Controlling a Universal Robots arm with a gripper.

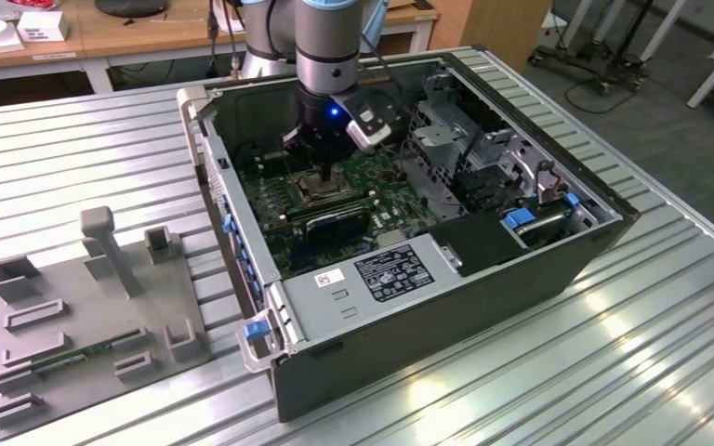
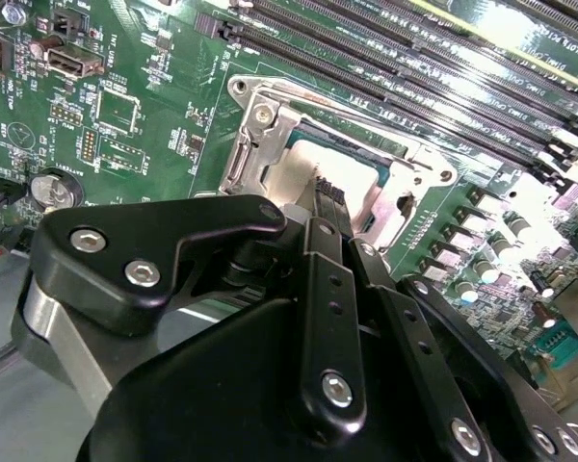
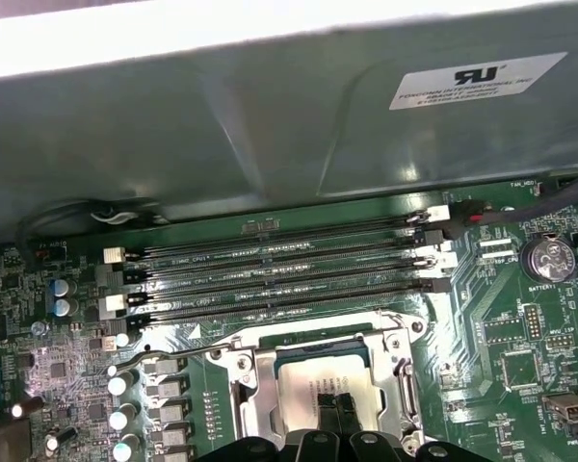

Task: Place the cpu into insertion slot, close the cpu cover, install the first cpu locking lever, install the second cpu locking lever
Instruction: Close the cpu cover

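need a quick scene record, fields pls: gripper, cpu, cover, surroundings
gripper: shut, tips on the cpu's top, inside the computer case
cpu: sits in the insertion slot, silver top up
cpu cover: appears to lie flat around the cpu
memory slots: long black rows beside the insertion slot
table: slatted metal; grey fixture tray on the exterior view's left of the case
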